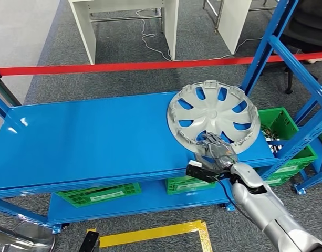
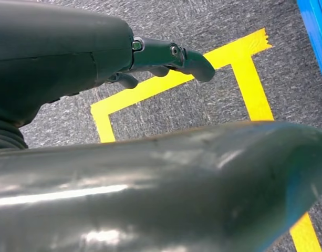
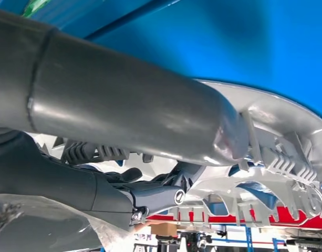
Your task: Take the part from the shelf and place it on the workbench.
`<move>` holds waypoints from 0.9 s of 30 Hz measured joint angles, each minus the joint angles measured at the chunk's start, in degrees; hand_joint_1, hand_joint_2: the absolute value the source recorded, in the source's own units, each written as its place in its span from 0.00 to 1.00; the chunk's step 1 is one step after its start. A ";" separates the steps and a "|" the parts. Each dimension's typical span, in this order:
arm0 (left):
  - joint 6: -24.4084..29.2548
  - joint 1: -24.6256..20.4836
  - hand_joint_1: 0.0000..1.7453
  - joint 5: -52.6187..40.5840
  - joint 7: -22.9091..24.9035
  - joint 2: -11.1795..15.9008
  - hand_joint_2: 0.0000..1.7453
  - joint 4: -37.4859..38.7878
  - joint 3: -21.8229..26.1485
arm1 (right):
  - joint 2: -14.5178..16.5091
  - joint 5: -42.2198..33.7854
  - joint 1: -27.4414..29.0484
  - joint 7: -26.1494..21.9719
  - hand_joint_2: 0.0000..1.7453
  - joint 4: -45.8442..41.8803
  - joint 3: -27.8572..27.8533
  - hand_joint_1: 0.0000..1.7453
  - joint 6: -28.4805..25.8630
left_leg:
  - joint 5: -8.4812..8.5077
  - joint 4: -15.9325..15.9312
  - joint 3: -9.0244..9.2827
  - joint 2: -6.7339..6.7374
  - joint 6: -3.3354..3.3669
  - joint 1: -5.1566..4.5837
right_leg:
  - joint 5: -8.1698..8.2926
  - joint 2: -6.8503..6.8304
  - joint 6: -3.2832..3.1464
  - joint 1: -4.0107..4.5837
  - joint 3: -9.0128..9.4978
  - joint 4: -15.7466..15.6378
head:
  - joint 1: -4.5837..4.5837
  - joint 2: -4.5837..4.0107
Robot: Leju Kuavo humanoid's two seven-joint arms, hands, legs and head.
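A silver hubcap (image 1: pixel 213 113) with several spoke openings lies tilted at the right end of the blue shelf (image 1: pixel 92 136). My right hand (image 1: pixel 215 149) grips its near rim from the front. In the right wrist view the thick thumb (image 3: pixel 131 121) lies over the rim while darker fingers (image 3: pixel 151 197) lie over the ribbed back of the hubcap (image 3: pixel 278 126). My left hand (image 2: pixel 72 58) hangs over the floor with a finger (image 2: pixel 171 55) slightly bent, holding nothing.
Blue shelf uprights (image 1: pixel 270 47) rise just right of the hubcap. Green crates (image 1: pixel 284 126) sit at the right and on the lower shelf level (image 1: pixel 100 193). Yellow floor tape (image 1: pixel 159 233) (image 2: pixel 246 73) marks the carpet. Red tape (image 1: pixel 131 66) and white desks (image 1: pixel 123 16) lie beyond.
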 joint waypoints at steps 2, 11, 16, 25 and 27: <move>-0.05 0.00 0.00 -0.09 0.00 0.04 0.00 0.00 0.00 | 0.14 0.10 -0.14 0.11 0.00 0.51 0.02 0.00 -0.03 | 0.00 0.00 0.09 0.00 0.00 0.00 | 0.00 0.00 0.00 0.00 0.10 -0.01 | 0.01 0.00; 0.12 0.01 0.00 -0.30 0.11 0.21 0.00 0.00 0.00 | 0.39 1.08 -0.75 0.42 0.00 1.93 0.09 0.00 0.02 | 0.02 0.00 0.38 0.00 0.00 -0.02 | 0.02 0.00 -0.01 0.00 0.38 -0.02 | 0.00 0.00; 0.07 0.00 0.00 -0.49 0.37 0.23 0.00 0.00 0.02 | 0.34 0.75 -1.53 0.80 0.00 2.49 -0.04 0.00 0.47 | 0.05 0.01 0.39 0.01 0.00 -0.03 | 0.07 0.00 -0.03 -0.01 0.37 -0.02 | -0.01 0.00; 0.03 0.23 0.00 -0.87 0.27 0.29 0.00 0.00 0.45 | 0.29 5.36 1.81 3.21 0.00 -0.23 -2.17 0.00 -11.58 | 0.09 0.02 0.14 -0.07 0.01 -0.02 | 0.07 -0.15 -0.04 -0.01 0.20 0.01 | 0.00 0.00; 0.07 0.31 0.00 -0.99 0.09 0.29 0.00 0.00 0.65 | 0.39 8.94 3.72 4.17 0.00 -1.83 -3.38 0.00 -16.18 | 0.09 0.02 -0.01 -0.08 0.01 -0.01 | 0.07 -0.17 -0.04 -0.01 0.08 0.03 | 0.01 0.00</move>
